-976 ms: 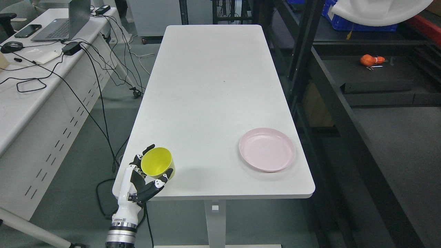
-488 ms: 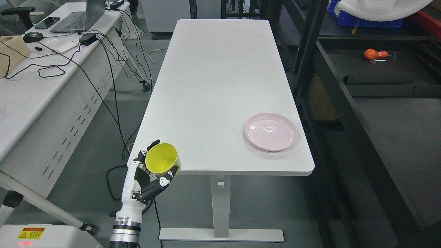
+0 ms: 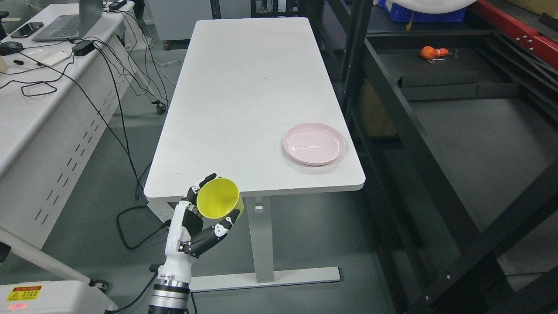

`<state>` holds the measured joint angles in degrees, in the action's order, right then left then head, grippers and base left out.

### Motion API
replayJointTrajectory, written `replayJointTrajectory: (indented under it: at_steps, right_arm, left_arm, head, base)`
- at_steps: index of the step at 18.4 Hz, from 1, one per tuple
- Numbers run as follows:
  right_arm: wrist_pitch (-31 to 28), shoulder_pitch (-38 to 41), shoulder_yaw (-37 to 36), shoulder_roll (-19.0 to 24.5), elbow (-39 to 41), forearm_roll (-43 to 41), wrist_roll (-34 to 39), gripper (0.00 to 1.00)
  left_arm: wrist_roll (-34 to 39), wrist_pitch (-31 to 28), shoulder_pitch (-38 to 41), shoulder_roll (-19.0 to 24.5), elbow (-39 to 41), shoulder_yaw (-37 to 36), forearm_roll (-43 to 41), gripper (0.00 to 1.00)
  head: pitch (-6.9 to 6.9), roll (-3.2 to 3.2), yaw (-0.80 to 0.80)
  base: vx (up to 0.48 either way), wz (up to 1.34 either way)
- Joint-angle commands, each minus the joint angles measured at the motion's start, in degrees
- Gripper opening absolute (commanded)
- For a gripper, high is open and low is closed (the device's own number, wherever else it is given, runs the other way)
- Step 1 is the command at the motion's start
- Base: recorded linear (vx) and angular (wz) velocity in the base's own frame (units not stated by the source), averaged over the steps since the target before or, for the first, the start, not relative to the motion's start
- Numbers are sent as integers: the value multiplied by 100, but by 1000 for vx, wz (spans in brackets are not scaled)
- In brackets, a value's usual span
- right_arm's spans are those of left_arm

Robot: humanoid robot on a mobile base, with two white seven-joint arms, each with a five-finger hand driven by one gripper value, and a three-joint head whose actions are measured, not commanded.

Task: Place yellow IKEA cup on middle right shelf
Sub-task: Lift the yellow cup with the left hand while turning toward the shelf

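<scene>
My left hand (image 3: 205, 213) rises from the bottom edge and is shut on the yellow cup (image 3: 219, 198), whose open mouth faces up towards the camera. Hand and cup hang in the air just off the near edge of the white table (image 3: 244, 87), over the grey floor. The black shelf rack (image 3: 457, 109) stands to the right of the table, with dark shelf boards at several levels. My right arm does not show.
A pink plate (image 3: 314, 143) lies near the table's right front corner. An orange object (image 3: 431, 52) rests on a far shelf board. A desk (image 3: 26, 100) with a laptop and trailing cables stands at the left. Black rack posts (image 3: 353, 56) rise beside the table.
The camera has pulled back and turned right, so the table looks farther and the rack fills more of the view. The cup, still held, is now off the table's near edge.
</scene>
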<state>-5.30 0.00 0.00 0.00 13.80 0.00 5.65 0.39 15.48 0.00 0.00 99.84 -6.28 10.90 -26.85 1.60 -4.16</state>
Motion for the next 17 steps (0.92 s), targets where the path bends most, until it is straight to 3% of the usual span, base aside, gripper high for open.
replayJointTrajectory:
  at_steps: [1, 17]
  right_arm:
    - [3, 53, 97, -100, 0, -141, -1233, 99]
    - [3, 53, 97, -100, 0, -141, -1233, 99]
  left_arm:
    - [5, 7, 88, 100, 124, -383, 0, 1]
    - [5, 165, 88, 100, 124, -919, 0, 1]
  head:
    - [0, 0, 0]
    - [0, 0, 0]
  base:
    - [-157, -242]
    - [-151, -309]
